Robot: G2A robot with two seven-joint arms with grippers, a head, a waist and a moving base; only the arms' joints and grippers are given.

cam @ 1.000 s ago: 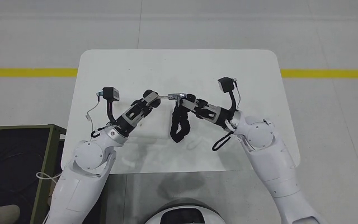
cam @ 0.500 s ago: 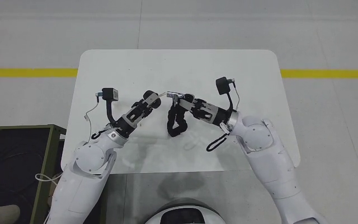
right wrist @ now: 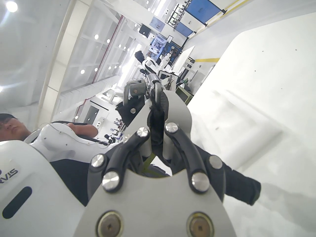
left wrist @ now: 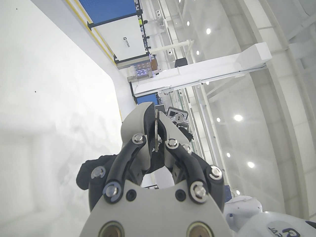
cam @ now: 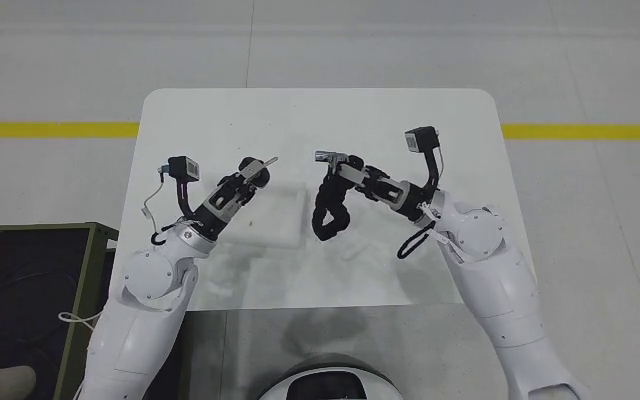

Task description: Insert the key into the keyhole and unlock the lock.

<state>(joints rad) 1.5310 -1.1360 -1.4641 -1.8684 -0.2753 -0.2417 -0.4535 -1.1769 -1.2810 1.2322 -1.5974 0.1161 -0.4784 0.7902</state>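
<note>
My left gripper [left wrist: 156,112] is pinching the thin, flat metal key [left wrist: 156,131] edge-on. My right gripper [right wrist: 156,99] is clamping the cable lock [right wrist: 134,90] by its black fabric-covered loop. From above, I'm seeing the key tip and the silver lock cylinder hanging apart over the white table [cam: 400,120].

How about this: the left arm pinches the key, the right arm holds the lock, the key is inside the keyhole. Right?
No. The key is outside the keyhole: the top view shows a gap between it and the lock. The left end effector pinches the key; the right end effector holds the lock.
</note>
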